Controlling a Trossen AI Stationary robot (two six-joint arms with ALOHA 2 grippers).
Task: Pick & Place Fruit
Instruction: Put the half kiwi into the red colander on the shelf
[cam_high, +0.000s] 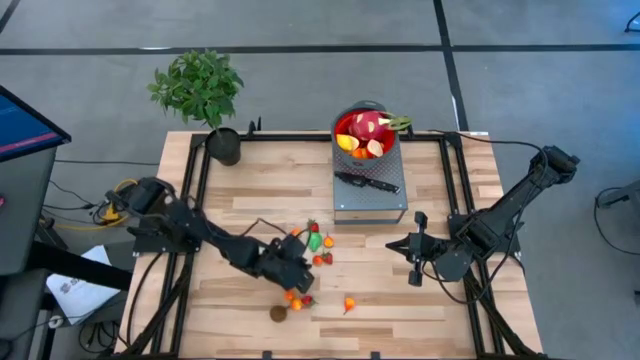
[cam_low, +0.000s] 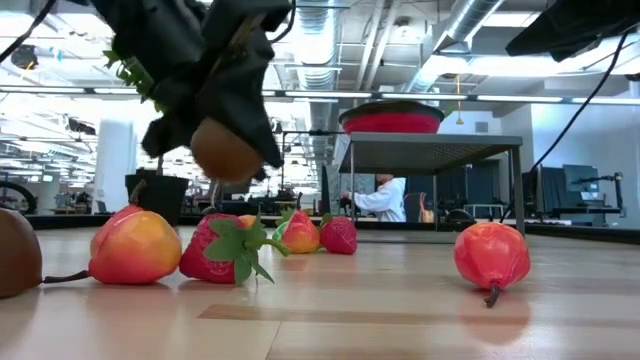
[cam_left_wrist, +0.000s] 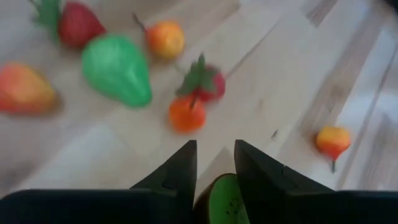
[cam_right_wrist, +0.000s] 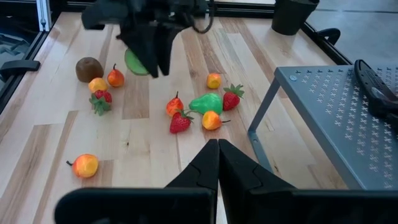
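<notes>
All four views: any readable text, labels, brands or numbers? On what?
None readable.
White paper sheet on the floor left of the table: dark print, too small to read.
Toy fruits, red bowl, knife, grey stand, both arms: no markings visible.
Room behind in the low view: no legible signs.

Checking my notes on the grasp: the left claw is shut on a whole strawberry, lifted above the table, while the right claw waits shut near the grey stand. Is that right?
Not quite: the left claw holds a kiwi half, green cut face and brown skin, not a strawberry, as the left wrist view shows. It is lifted above the table, and the right claw waits shut near the grey stand.
</notes>
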